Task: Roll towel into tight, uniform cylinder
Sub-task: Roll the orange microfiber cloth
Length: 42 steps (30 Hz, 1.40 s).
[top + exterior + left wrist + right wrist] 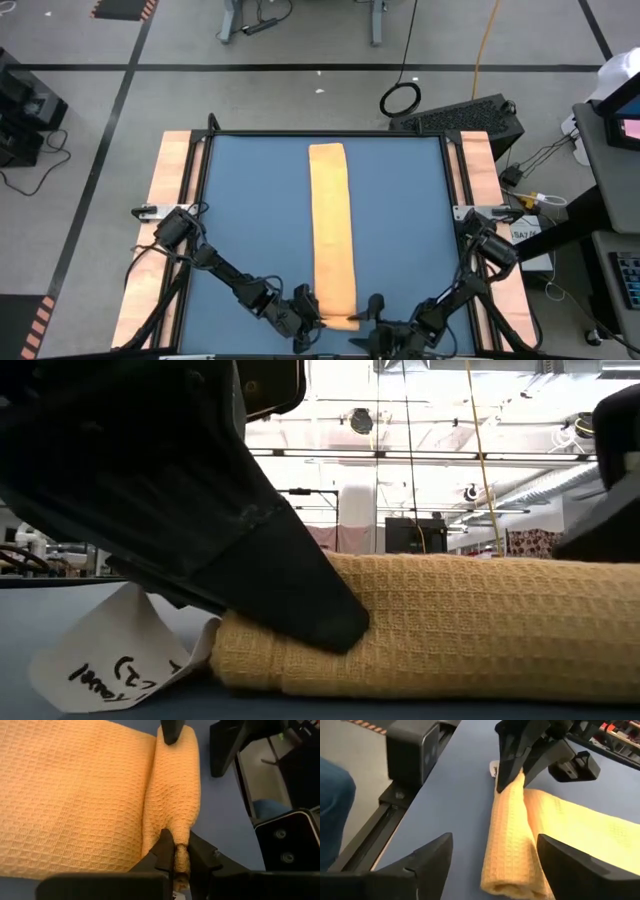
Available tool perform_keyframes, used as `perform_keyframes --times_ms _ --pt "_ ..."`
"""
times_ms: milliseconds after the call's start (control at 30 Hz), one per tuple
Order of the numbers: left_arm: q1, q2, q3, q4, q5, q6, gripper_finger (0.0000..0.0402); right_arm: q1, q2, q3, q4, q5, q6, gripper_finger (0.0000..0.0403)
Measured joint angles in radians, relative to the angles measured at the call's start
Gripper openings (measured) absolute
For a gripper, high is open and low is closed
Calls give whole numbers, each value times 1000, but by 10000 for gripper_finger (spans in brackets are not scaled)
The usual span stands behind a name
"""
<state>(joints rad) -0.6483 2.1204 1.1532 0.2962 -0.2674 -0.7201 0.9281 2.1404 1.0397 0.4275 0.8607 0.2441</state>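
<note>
Right now I'm pinching one end of the towel's [331, 235] first roll with the left gripper [181, 862], anchoring it at the table's [250, 200] near edge, while my right gripper [490, 857] is straddling the other end, jaws spread, ready to grab.

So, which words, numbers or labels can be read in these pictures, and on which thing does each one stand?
Black handwriting on the white tag at the towel's edge, low view: too partial and scrawled to read.
Label beside the table's right edge, high view: too small to read.
No other text is legible.
</note>
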Motion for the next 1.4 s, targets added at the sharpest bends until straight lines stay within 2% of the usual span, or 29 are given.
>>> perform_keyframes --times_ms 267,533,700,867,1133,1233,1300,1400 --pt "0 -3 -63 102 6 -27 31 -44 3 0 9 -33 108 243" --pt "0 -3 -78 89 4 -27 37 -102 3 1 -38 -144 316 168" --pt "-14 -3 -79 80 -53 -25 72 -107 1 2 -48 -152 402 120" --pt "-35 -2 -79 95 -59 16 138 -107 1 2 -49 -154 489 80" --pt "-84 -61 -86 -63 -253 93 242 -118 -2 3 -56 -221 584 37" --pt "-120 -91 -86 -44 -374 203 262 -118 -2 3 -55 -224 609 33" --pt "-147 -102 -78 26 -460 295 268 -118 -2 3 -57 -224 616 34" --pt "-181 -96 -78 124 -485 460 270 -118 -2 3 -58 -225 615 35"
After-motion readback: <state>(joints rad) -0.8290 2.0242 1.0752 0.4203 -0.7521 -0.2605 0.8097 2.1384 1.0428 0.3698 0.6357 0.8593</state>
